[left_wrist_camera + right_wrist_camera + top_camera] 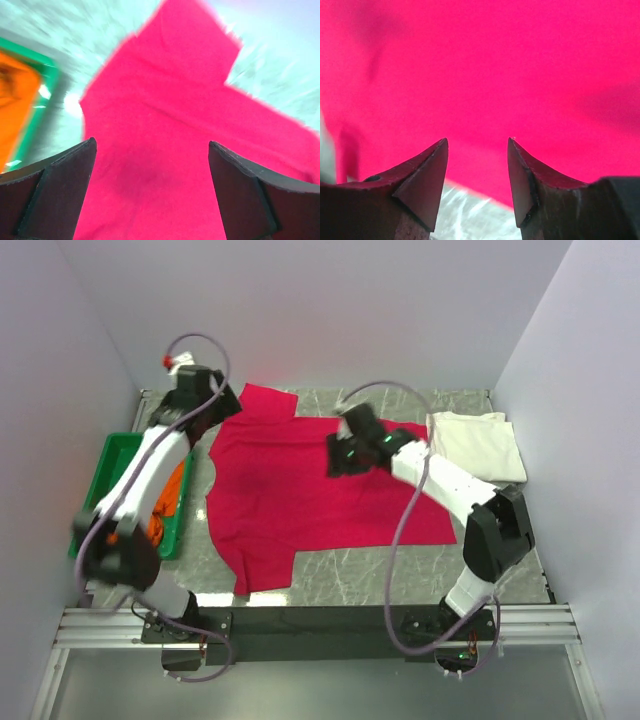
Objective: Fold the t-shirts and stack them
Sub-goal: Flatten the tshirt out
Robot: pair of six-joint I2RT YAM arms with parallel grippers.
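The crimson t-shirt (320, 490) was spread flat on the middle of the surface (400, 575), with the left hand (152, 144) and the right hand (477, 140) held released over its far part, seemingly so a fold could be begun.

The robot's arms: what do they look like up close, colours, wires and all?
Both the left arm and right arm have white shells with black joints. A pale lilac-grey cable loops beside each. The left end effector and right end effector each end in two dark wedge-shaped fingers. Small green lights glow on the right arm.
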